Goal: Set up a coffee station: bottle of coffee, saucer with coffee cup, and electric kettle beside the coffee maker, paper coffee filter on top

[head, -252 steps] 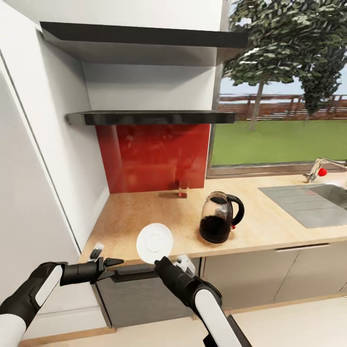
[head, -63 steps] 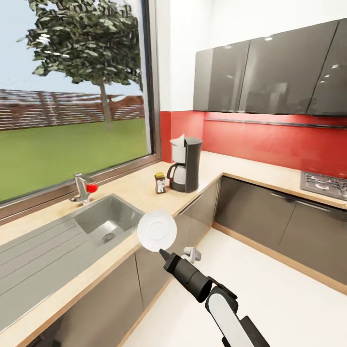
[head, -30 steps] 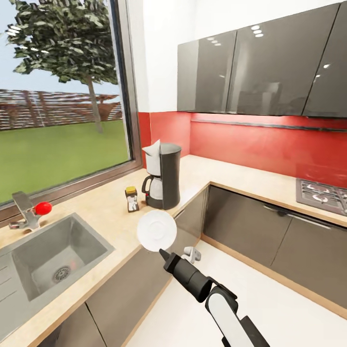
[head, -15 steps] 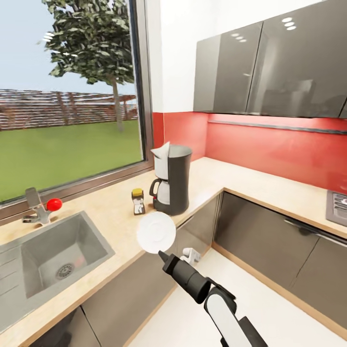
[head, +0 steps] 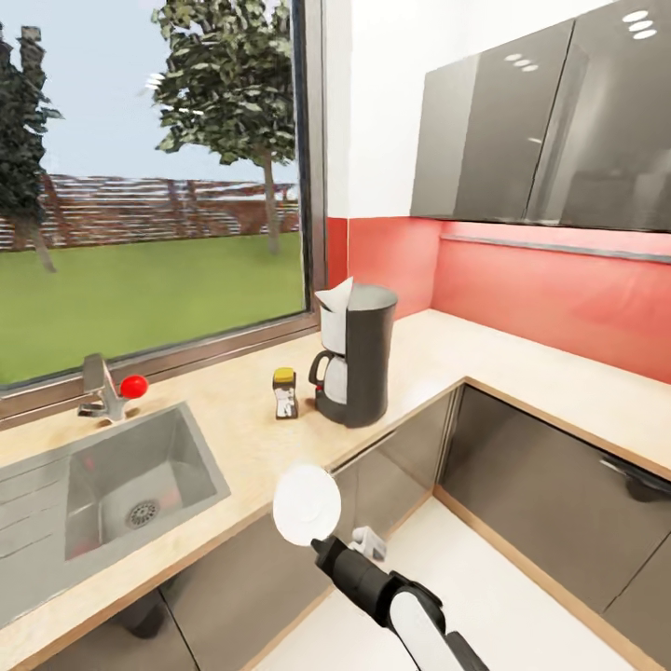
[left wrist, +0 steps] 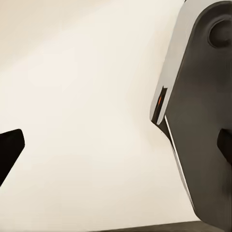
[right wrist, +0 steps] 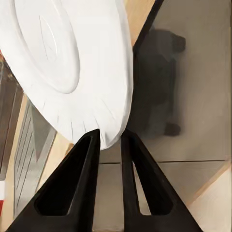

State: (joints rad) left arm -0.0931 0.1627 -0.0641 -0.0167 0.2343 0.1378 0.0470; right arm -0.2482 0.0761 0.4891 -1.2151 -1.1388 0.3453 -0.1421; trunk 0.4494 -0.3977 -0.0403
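Note:
The dark grey coffee maker [head: 360,362] stands on the light wood countertop [head: 233,438] near the corner. A paper coffee filter [head: 335,296] sits on its top. The bottle of coffee [head: 285,392], with a yellow cap, stands just left of it. My right gripper [head: 321,542] is shut on the rim of the white saucer [head: 307,504], held on edge in front of the counter. In the right wrist view both black fingers [right wrist: 79,188] pinch the saucer [right wrist: 67,63]. My left gripper [left wrist: 116,150] is open with nothing in it. The electric kettle, coffee cup and kitchen shelf are out of view.
A steel sink [head: 186,452] with a red-knobbed faucet [head: 107,390] lies left of the coffee maker. Dark upper cabinets [head: 540,130] hang over the red backsplash [head: 540,289]. Bare counter runs right of the coffee maker [head: 522,377]. Grey cabinet fronts [head: 540,485] line the white floor.
The camera has moved, and the coffee maker and bottle now sit further right and lower in the picture. The right arm and the held saucer show lower in the picture.

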